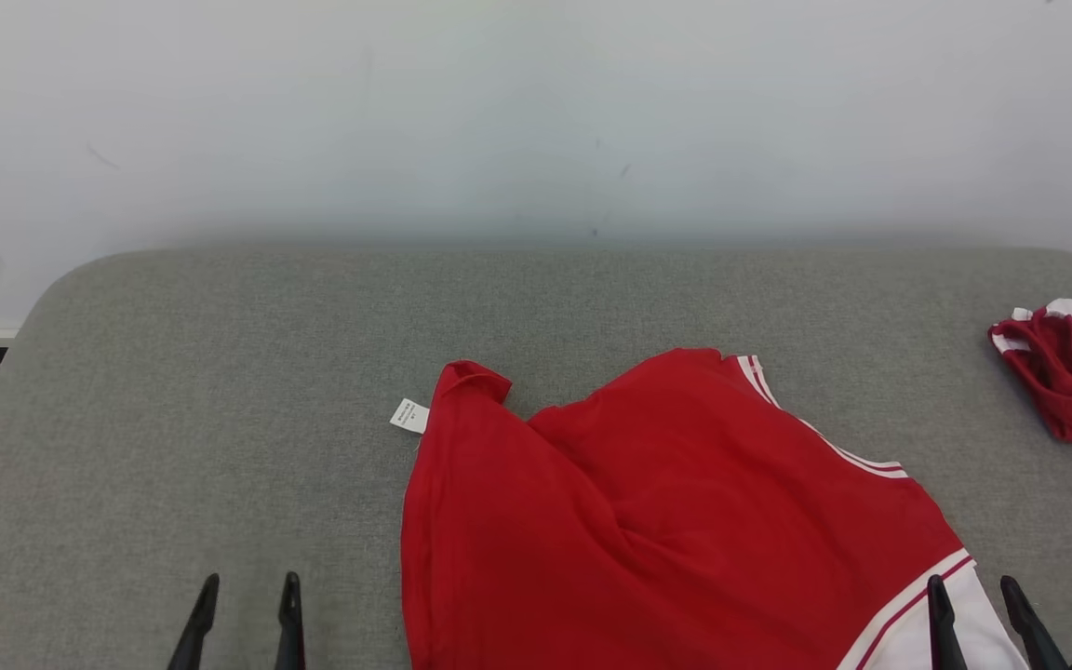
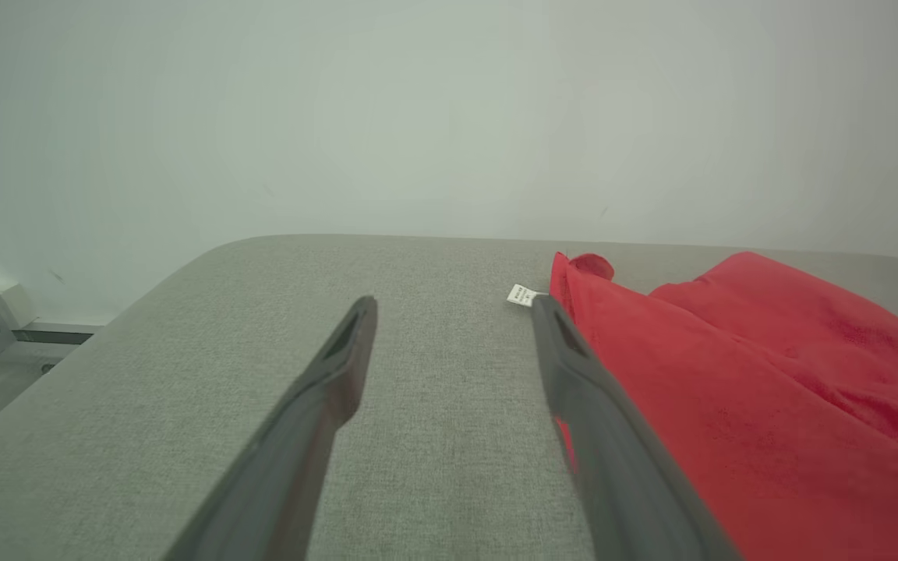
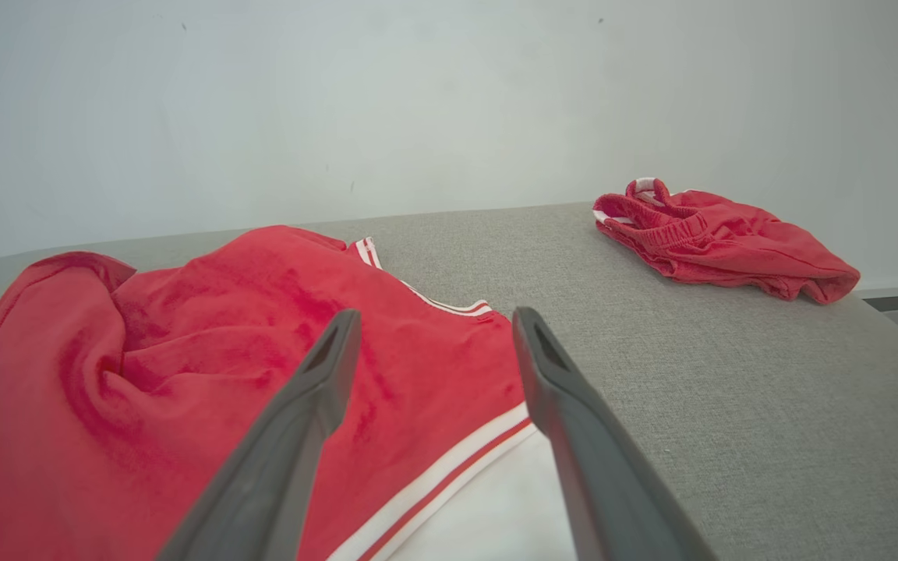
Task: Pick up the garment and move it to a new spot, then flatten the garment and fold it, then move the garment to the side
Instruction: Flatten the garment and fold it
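The left gripper [image 1: 250, 600] has its jaws spread wide and holds nothing, over the bare grey table [image 1: 220, 372]. The right gripper [image 1: 973, 600] is wide too, above the white edge of the red garment [image 1: 666, 502], which lies rumpled mid-table. Another red cloth [image 1: 1071, 381] sits far right.

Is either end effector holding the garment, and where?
Nothing is held. The left end effector stands open beside the red garment; the right end effector stands open over its white-striped corner.
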You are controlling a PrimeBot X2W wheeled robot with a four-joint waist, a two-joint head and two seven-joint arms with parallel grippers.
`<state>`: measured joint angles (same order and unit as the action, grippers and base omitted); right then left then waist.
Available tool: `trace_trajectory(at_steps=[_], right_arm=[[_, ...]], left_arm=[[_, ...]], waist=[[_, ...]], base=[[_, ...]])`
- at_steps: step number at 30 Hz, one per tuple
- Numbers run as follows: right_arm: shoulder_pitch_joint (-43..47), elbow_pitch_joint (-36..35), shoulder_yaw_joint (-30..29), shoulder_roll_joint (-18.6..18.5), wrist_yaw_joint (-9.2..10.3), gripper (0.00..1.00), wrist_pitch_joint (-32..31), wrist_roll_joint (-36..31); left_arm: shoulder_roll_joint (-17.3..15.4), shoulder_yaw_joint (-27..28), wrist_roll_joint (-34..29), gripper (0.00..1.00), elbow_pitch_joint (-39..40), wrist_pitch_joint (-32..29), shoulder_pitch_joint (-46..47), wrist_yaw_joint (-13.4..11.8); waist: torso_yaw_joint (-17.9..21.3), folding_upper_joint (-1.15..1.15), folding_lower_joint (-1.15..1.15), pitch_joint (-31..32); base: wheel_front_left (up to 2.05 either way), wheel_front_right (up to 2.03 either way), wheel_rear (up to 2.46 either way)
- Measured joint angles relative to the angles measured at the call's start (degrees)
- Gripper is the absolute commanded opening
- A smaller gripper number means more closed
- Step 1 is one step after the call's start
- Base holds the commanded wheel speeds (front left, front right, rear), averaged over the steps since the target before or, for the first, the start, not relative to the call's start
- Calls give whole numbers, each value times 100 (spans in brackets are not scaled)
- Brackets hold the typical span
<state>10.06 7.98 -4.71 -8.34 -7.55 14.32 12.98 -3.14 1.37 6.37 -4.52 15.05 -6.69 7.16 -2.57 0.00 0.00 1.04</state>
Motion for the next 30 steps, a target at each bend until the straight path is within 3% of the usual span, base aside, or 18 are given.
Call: trace_trajectory(at_steps=[5, 20, 30], right_arm=[[51, 94, 113, -31, 0, 100, -23, 7], [74, 928, 38, -301, 0, 100, -226, 54], [-93, 1463, 31, -409, 0, 100, -223, 64]], left_arm=[[0, -272, 14, 100, -190, 0, 10, 24], [-270, -1979, 553, 100, -1483, 0, 47, 37], [-289, -2376, 926, 100, -2284, 0, 395, 36]], waist=[[28, 0, 0, -27], [123, 0, 0, -148], [202, 0, 0, -281]], base=[[0, 0, 0], [0, 0, 0], [0, 0, 0]])
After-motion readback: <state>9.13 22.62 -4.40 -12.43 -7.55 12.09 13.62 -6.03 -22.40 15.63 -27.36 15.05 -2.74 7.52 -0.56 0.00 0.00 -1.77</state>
